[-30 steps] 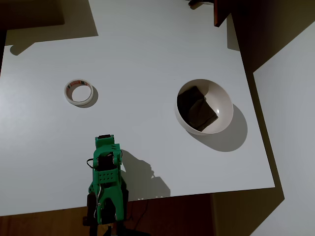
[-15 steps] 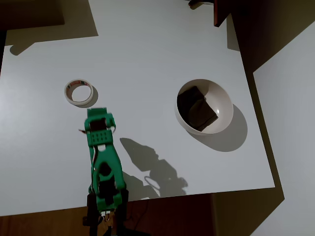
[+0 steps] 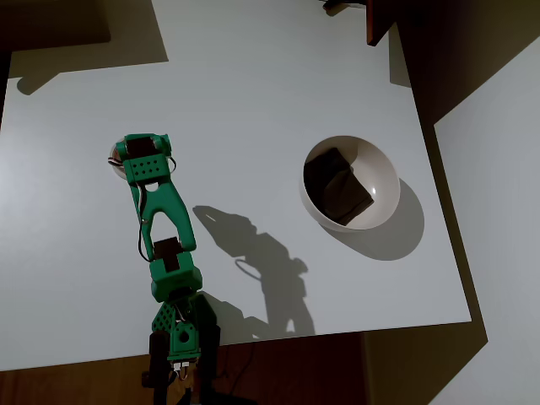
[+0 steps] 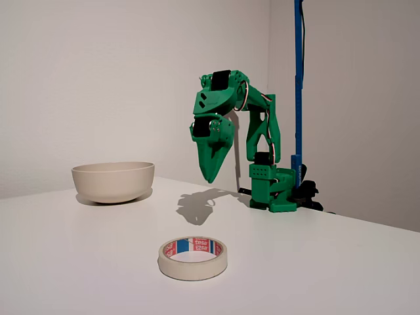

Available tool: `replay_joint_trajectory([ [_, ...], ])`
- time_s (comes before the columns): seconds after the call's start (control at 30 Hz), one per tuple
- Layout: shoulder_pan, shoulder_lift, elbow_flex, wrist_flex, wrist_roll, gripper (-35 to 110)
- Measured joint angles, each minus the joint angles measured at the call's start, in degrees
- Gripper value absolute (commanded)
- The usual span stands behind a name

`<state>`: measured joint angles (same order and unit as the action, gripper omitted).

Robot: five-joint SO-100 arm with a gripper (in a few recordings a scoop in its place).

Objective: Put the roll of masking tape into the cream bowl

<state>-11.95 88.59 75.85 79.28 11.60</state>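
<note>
Tool (image 4: 211,176) of your green arm hangs pointing down above the roll of masking tape (image 4: 193,258), fingers closed together, holding nothing. Tape lies flat on the tabletop (image 3: 253,101); cream bowl (image 3: 380,173) sits well apart at 3 o'clock overhead.

Matt white table (image 4: 341,262), smooth cream bowl (image 4: 113,181), green plastic gripper (image 4: 211,176)

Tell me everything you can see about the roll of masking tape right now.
The roll of masking tape is a small flat ring of cream-white tape, with red and blue printing on the inner core. It lies flat on the white table, hole facing up, with nothing touching it. In the fixed view the green gripper hangs above it, clear of it. In the overhead view the arm covers most of the roll. The cream bowl stands apart.
</note>
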Motion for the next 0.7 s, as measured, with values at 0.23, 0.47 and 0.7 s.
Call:
replay_joint_trajectory([
  [0.23,0.6,-9.4,-2.4,-3.3,0.2,15],
  [0.47,0.2,-14.8,-2.5,-5.9,1.1,16],
  [0.7,-0.8,-17.5,-2.5,-7.7,2.3,17],
])
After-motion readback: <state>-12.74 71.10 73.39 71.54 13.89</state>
